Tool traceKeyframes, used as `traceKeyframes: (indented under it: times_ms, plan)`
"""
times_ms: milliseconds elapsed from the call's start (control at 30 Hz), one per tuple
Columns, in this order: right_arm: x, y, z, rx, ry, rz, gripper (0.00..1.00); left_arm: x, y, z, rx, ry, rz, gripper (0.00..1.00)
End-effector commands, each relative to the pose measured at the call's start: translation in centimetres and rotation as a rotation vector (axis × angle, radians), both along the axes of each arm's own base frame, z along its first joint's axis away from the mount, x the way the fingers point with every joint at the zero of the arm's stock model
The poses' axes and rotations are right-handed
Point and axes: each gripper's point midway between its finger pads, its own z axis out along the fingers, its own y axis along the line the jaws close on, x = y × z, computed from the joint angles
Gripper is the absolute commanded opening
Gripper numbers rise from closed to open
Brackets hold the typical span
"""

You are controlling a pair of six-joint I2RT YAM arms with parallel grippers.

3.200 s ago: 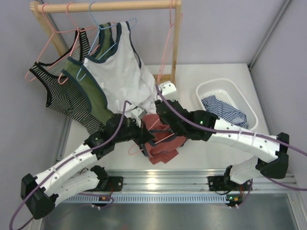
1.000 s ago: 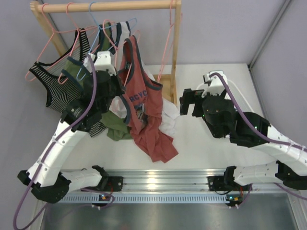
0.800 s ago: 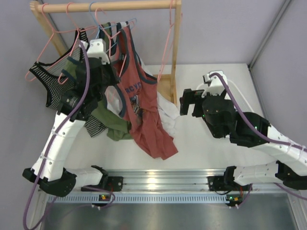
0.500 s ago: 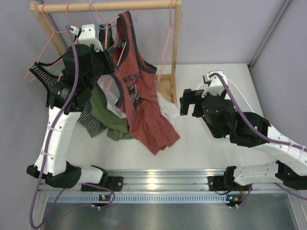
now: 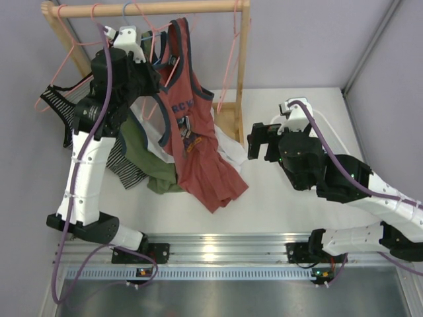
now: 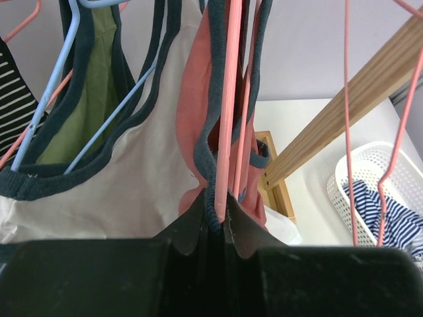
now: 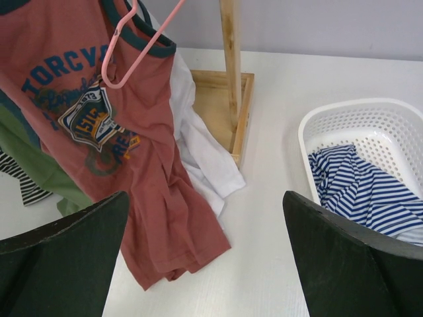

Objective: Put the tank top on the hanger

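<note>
The rust-red tank top with dark blue trim (image 5: 198,132) hangs up and down by the wooden rail (image 5: 198,6) at the back left of the white tabletop (image 5: 264,211). Its neck points up. Its bottom edge points down toward the tabletop and leans a bit to the right. It sits on the thin pink wire hanger (image 6: 228,99).

The left gripper (image 6: 218,210) is up high by the rail. Its fingers are almost together, pinched on the hanger's wire and the shirt's blue trim. The right gripper (image 7: 205,198) is high over the right side of the tabletop. Its fingers are wide apart with nothing in them.

The left wrist view shows the pinch up close. It also shows a white tank top (image 6: 119,178) and a light blue wire hanger (image 6: 66,53) just beside it. The right wrist view shows the picture on the shirt's chest. It also shows a white plastic basket (image 7: 370,112) with blue striped cloth (image 7: 357,191) in it, near the back right corner.
</note>
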Motion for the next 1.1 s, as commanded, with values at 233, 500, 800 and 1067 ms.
traceKeyframes:
  times_ms: [233, 500, 800, 1067]
  plan:
    - [-0.4, 0.1, 1.4, 0.047, -0.015, 0.016, 1.0, 2.9, 0.3, 2.8, 0.005, -0.123, -0.035, 0.0]
    - [-0.4, 0.3, 1.1, 0.044, -0.011, 0.02, 1.0, 4.8, -0.1, 0.2, 0.026, -0.07, -0.035, 0.0]
    - [-0.5, 0.6, 0.2, 0.048, 0.002, 0.031, 1.0, 4.6, -0.1, -2.5, 0.03, -0.025, -0.031, 0.0]
    - [-0.5, 0.9, -0.1, 0.041, 0.005, 0.035, 1.0, 3.5, 0.3, -2.7, 0.038, -0.033, -0.033, 0.11]
